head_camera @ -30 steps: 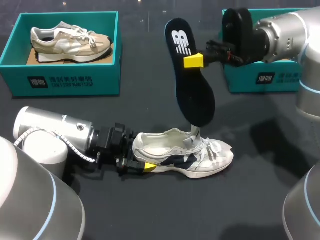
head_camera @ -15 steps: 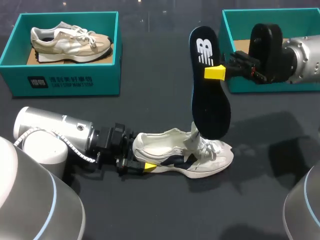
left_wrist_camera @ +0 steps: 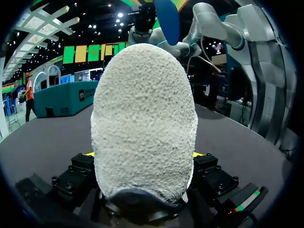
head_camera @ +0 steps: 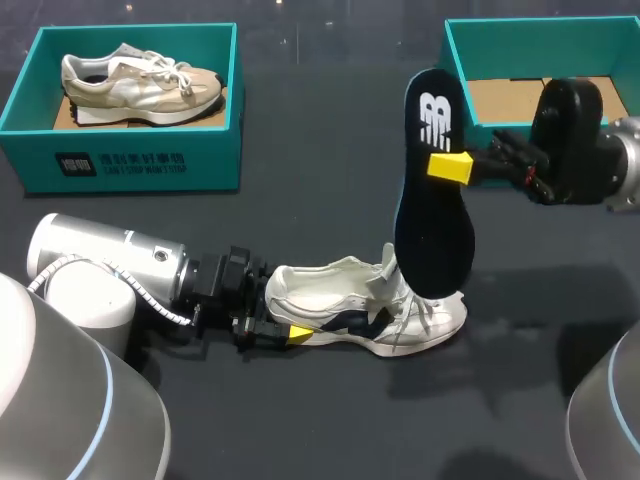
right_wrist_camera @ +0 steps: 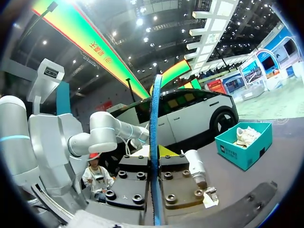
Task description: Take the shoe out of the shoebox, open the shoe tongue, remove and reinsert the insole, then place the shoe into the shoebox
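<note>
The left gripper (head_camera: 290,326) clamps the heel of the white sneaker (head_camera: 365,315) lying on the table. Above the sneaker's forefoot, the right gripper (head_camera: 446,166) pinches the dark insole (head_camera: 432,215) upright. Beyond the sneaker stands the teal shoebox (head_camera: 520,40).

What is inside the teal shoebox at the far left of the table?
A beige shoe lies on brown cardboard. The shoebox floor beneath them is covered.

White shoe (head_camera: 340,312), beige shoe (head_camera: 140,82): two; shoeboxes (head_camera: 130,165) (head_camera: 520,40): two; insole (head_camera: 432,230): one; tools (head_camera: 290,335) (head_camera: 450,167): none.
</note>
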You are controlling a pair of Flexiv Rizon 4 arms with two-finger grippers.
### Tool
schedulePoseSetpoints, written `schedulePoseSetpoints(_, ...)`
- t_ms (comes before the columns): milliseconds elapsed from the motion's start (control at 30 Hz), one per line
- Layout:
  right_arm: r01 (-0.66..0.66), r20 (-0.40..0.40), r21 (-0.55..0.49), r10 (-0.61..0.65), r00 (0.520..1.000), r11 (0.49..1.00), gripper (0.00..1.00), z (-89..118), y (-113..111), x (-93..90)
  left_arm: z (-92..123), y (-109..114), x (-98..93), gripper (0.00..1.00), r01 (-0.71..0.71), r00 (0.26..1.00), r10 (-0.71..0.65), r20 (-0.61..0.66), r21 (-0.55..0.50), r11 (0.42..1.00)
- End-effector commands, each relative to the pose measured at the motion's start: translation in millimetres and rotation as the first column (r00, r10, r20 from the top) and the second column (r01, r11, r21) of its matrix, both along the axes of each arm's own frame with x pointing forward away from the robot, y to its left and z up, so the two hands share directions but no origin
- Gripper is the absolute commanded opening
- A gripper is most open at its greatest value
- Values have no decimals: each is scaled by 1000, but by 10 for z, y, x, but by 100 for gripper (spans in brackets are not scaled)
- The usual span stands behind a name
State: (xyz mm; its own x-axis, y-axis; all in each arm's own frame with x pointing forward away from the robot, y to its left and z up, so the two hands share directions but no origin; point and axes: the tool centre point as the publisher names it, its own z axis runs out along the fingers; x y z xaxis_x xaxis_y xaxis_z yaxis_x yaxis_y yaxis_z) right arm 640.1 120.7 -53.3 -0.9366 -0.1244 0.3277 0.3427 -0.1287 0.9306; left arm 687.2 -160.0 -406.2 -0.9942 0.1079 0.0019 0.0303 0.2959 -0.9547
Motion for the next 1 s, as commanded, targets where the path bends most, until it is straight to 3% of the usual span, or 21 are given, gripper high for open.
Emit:
schedulePoseSetpoints(33,166,-20,-27,-166,986,986,0,-66,-56,-134,-18,-16,-3,0,-1,1000,1,1,2,1000)
schedulePoseSetpoints(300,166,-20,-27,-166,986,986,0,-66,-56,-134,-18,-16,-3,0,-1,1000,1,1,2,1000)
schedulePoseSetpoints(567,183,-45,18,-182,982,983,0,-80,-248,-267,-18,-16,-3,0,-1,1000,1,1,2,1000)
schedulePoseSetpoints(1000,142,-36,2,-141,989,990,0,-86,-288,-389,-18,-16,-3,0,-1,1000,1,1,2,1000)
